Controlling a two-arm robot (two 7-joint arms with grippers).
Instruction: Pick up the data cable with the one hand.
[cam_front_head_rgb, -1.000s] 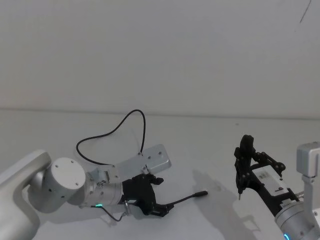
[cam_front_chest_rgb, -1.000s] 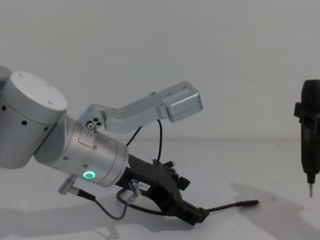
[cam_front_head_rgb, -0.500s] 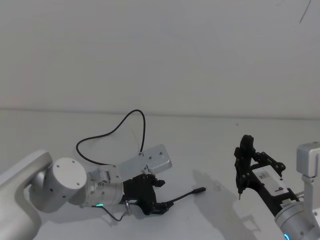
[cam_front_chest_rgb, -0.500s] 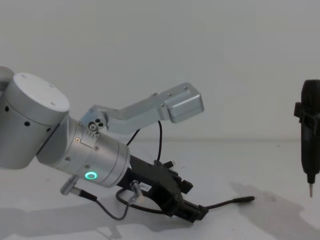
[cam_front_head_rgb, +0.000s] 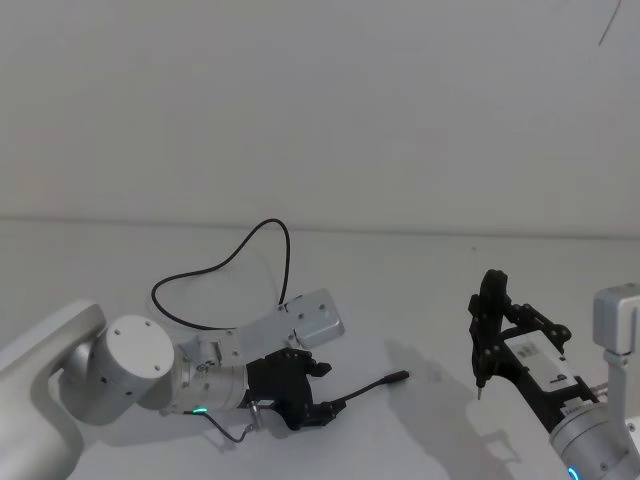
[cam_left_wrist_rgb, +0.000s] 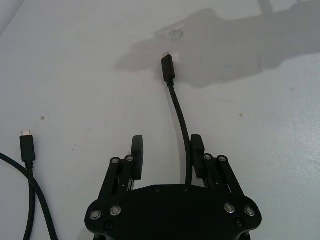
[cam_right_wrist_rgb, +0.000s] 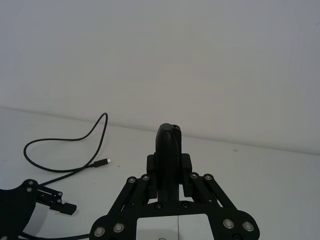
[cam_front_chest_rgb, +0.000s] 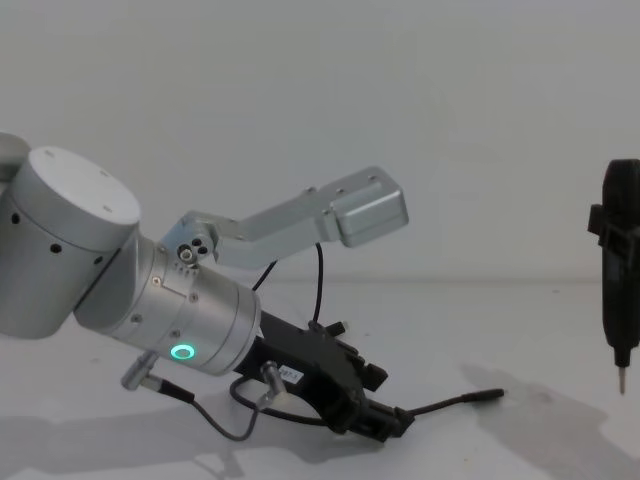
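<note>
Left gripper (cam_left_wrist_rgb: 168, 146) back, jaws apart astride data cable (cam_left_wrist_rgb: 178, 107) (right gripper (cam_right_wrist_rgb: 169, 167) tight on tool (cam_right_wrist_rgb: 168, 139))

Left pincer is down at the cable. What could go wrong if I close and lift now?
The data cable runs close beside one finger of the open left pincer, not centred; closing may catch it at the edge and let it slip. Its long loop lies beyond the arm and may snag. The right pincer is parked aside, gripping a pen-like tool.
</note>
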